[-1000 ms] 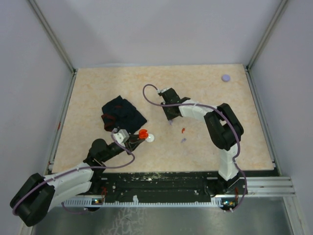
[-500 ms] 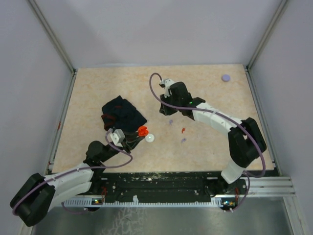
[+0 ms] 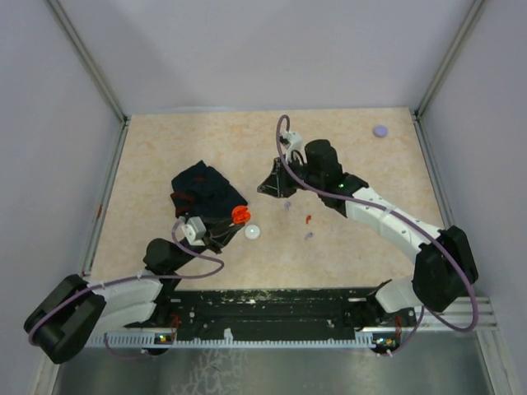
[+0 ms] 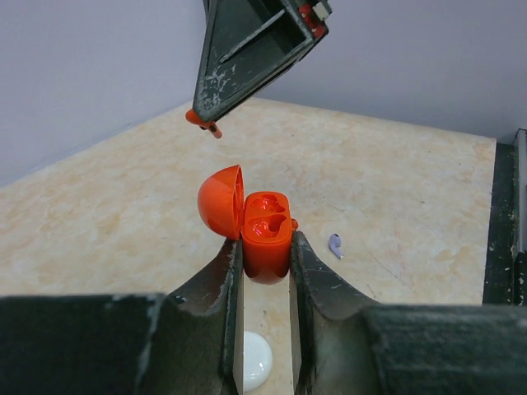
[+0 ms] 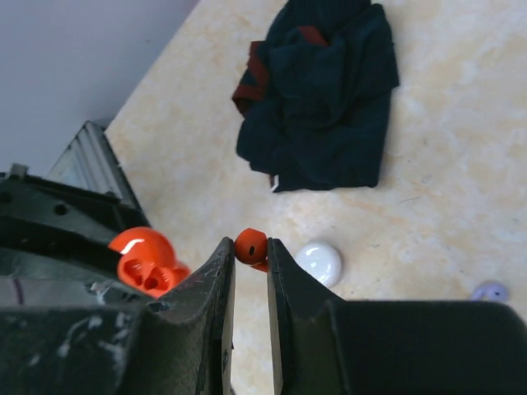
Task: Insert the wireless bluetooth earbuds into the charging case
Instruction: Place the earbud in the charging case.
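Left wrist view gives what the top view cannot. The left gripper is clamped on the body of a red case. Its lid is swung open to the left, and both hollows inside look empty. A white disc lies on the table below the fingers, and a lavender earbud lies just past the case. Above the case hangs the right gripper, pinching a red earbud at its tip, apart from the case. Right wrist view shows that pinch close up, with a dark cloth beyond. The top view shows a second red earbud and a second lavender earbud loose on the table. It also shows a lavender disc near the far right corner.
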